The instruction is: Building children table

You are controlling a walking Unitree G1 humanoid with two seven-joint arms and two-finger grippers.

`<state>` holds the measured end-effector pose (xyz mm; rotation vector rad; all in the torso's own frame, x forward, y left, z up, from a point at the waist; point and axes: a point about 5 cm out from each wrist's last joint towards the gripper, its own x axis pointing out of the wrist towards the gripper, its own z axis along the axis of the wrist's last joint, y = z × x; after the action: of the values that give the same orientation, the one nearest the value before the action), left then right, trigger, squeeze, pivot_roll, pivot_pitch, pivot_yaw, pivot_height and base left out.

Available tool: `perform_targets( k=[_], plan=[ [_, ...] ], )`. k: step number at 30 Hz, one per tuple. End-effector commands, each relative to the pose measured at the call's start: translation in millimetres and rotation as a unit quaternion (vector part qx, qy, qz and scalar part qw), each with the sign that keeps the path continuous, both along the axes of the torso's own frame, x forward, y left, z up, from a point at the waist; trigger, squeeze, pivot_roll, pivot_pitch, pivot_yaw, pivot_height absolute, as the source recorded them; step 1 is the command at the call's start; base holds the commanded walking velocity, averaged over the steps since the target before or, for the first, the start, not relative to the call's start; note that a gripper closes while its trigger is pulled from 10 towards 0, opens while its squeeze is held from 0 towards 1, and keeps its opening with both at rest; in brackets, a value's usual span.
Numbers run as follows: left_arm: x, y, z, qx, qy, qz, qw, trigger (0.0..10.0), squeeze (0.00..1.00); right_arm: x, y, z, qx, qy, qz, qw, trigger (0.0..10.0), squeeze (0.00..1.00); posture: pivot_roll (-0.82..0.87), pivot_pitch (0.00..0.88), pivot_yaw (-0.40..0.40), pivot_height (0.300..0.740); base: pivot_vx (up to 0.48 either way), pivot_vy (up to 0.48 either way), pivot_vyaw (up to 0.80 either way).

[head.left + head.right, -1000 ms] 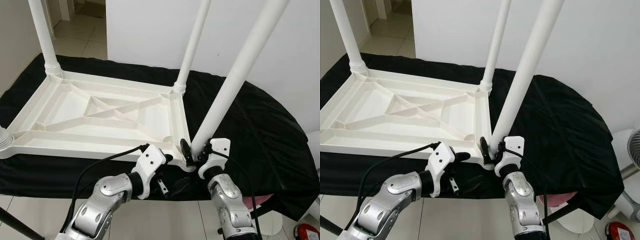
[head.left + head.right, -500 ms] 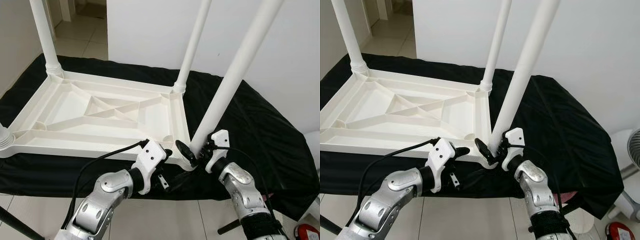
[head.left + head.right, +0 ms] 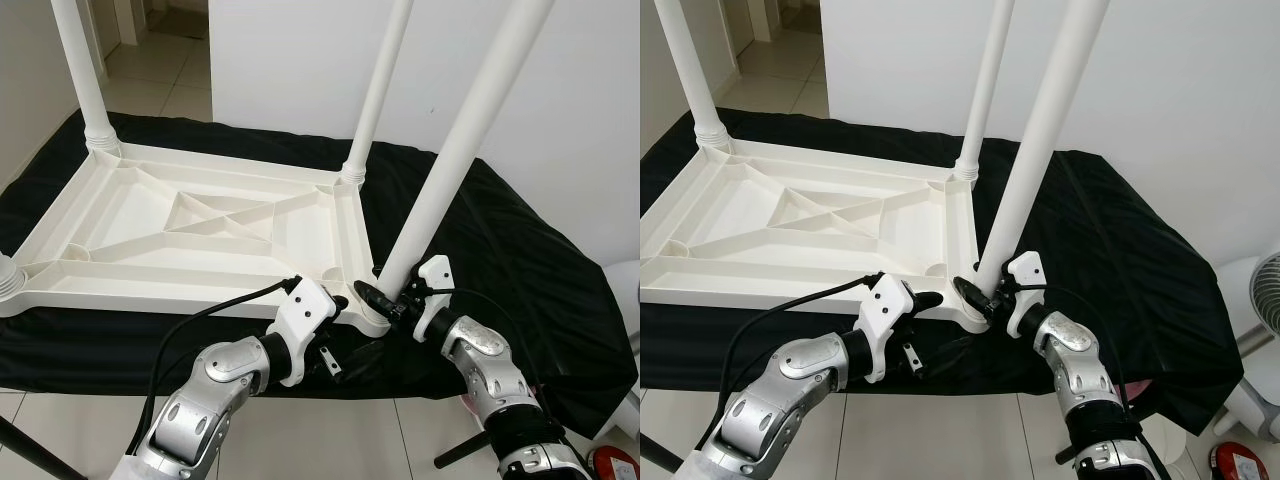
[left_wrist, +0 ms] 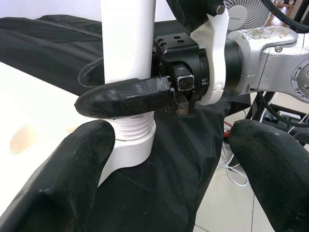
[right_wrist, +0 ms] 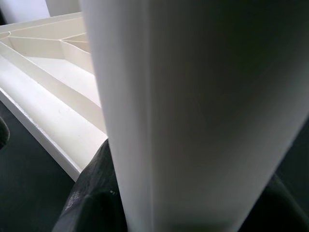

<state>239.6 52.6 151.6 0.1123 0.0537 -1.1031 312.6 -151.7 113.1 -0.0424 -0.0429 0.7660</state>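
Note:
A white plastic table [image 3: 200,215] lies upside down on a black cloth [image 3: 520,260]. Its near-right leg [image 3: 450,170] stands in the corner socket, with a threaded base [image 4: 133,135]. My right gripper [image 3: 385,300] is shut on this leg just above the socket, one black finger [image 4: 125,96] crossing its front. The leg [image 5: 193,106] looms close in the right wrist view. My left gripper [image 3: 345,335] is open at the same corner, just below the table's edge, its fingers [image 4: 63,179] spread and apart from the leg.
Two more legs stand at the far-left [image 3: 85,70] and far-right [image 3: 375,90] corners, and a leg base [image 3: 8,280] shows near left. A white wall [image 3: 300,60] rises behind. A fan [image 3: 1265,300] and a red object [image 3: 1240,462] stand at the right.
My right forearm has swung out to the right while its gripper stayed shut on the leg's base. The left gripper has hardly moved.

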Motion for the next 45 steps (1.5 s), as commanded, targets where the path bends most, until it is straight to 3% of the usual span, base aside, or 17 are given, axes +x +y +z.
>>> perform_targets(
  k=[1, 5, 6, 22, 25, 27, 30, 32, 38, 41, 45],
  plan=[
    [1.2, -3.7, -0.9, 0.002, -0.003, 0.005, 1.000, 10.0, 0.00, -4.8, -1.4, -11.3, -0.018, 0.019, 0.015, 1.000, 0.0, 0.00, 0.04, 0.000, -0.131, 0.740, 0.000, 0.000, 0.00],
    [1.1, -4.7, -1.0, 0.002, -0.003, 0.003, 1.000, 10.0, 0.00, -5.7, -2.0, -12.6, -0.019, 0.020, 0.017, 0.999, 0.0, 0.00, 0.04, 0.000, -0.131, 0.740, 0.000, 0.000, 0.00],
    [1.0, -5.4, -1.1, 0.001, -0.003, 0.002, 1.000, 10.0, 0.00, -5.4, -3.0, -14.0, -0.021, 0.024, 0.007, 0.999, 10.0, 0.00, 0.03, 0.000, -0.129, 0.740, 0.000, 0.000, 0.00],
    [2.8, -7.8, -3.6, 0.007, -0.012, 0.006, 1.000, 10.0, 0.00, -7.7, 2.0, -22.1, 0.011, 0.048, -0.131, 0.990, 10.0, 0.00, 0.03, 0.000, -0.137, 0.740, 0.000, 0.000, 0.00],
    [3.5, -7.3, -3.6, 0.007, -0.018, 0.010, 1.000, 10.0, 0.00, -8.7, -0.4, -23.3, 0.016, 0.057, -0.205, 0.977, 10.0, 0.00, 0.03, 0.000, -0.140, 0.740, 0.000, 0.000, 0.00],
    [6.1, -7.1, -2.5, 0.005, -0.024, 0.018, 1.000, 10.0, 0.00, -10.4, -2.5, -25.9, 0.033, 0.075, -0.270, 0.959, 10.0, 0.00, 0.02, 0.000, -0.142, 0.740, 0.000, 0.000, 0.00],
    [7.6, -7.0, -1.9, 0.003, -0.027, 0.022, 0.999, 10.0, 0.00, -12.0, -3.1, -27.0, 0.037, 0.084, -0.302, 0.949, 10.0, 0.00, 0.02, 0.000, -0.142, 0.740, 0.000, 0.000, 0.00],
    [7.6, -7.0, -1.9, 0.003, -0.027, 0.022, 0.999, 10.0, 0.00, -12.0, -3.1, -27.0, 0.037, 0.084, -0.302, 0.949, 10.0, 0.00, 0.02, 0.000, -0.142, 0.740, 0.000, 0.000, 0.00],
    [9.3, -7.5, -1.0, 0.003, -0.031, 0.026, 0.999, 10.0, 0.00, -27.2, 16.1, -26.2, 0.045, 0.100, -0.387, 0.916, 10.0, 0.00, 0.02, 0.000, -0.151, 0.740, 0.000, 0.000, 0.00],
    [8.2, -8.3, -1.3, 0.001, -0.030, 0.026, 0.999, 10.0, 0.00, -31.2, 22.1, -23.7, 0.044, 0.101, -0.399, 0.910, 10.0, 0.00, 0.02, 0.000, -0.148, 0.740, 0.000, 0.000, 0.00],
    [7.2, -9.7, -1.7, 0.001, -0.031, 0.023, 0.999, 10.0, 0.00, -31.4, 22.0, -21.6, 0.046, 0.099, -0.394, 0.913, 10.0, 0.00, 0.02, 0.000, -0.150, 0.740, 0.000, 0.000, 0.00]
  ],
)
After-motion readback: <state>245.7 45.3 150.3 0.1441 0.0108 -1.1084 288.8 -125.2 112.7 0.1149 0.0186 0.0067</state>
